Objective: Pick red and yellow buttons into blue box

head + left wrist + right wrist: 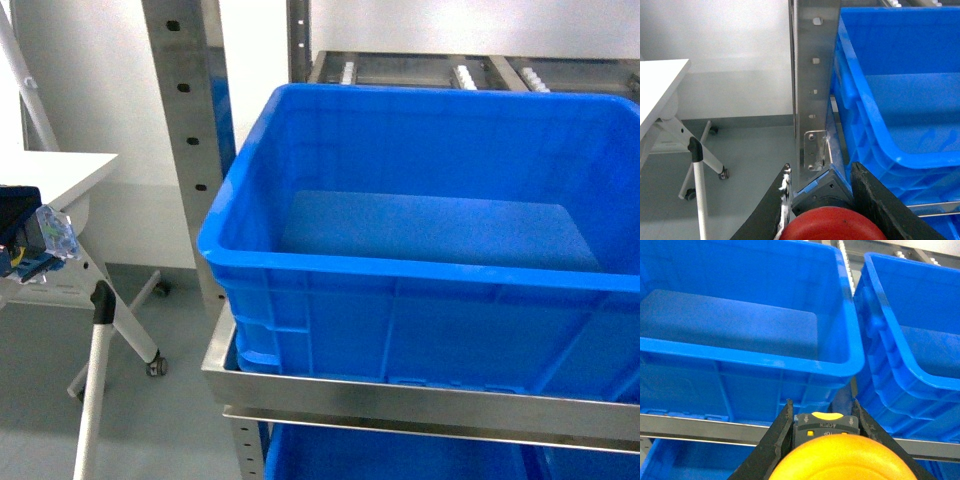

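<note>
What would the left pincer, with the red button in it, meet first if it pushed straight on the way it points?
Probably the steel rack post, not the blue box. The left pincer, shut on the red button, points at the post, with the box's rim just to its right. Depth is unclear.

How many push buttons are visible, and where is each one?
2. The red button sits between the left gripper's fingers; the yellow button sits between the right gripper's fingers. Others may be out of view.
</note>
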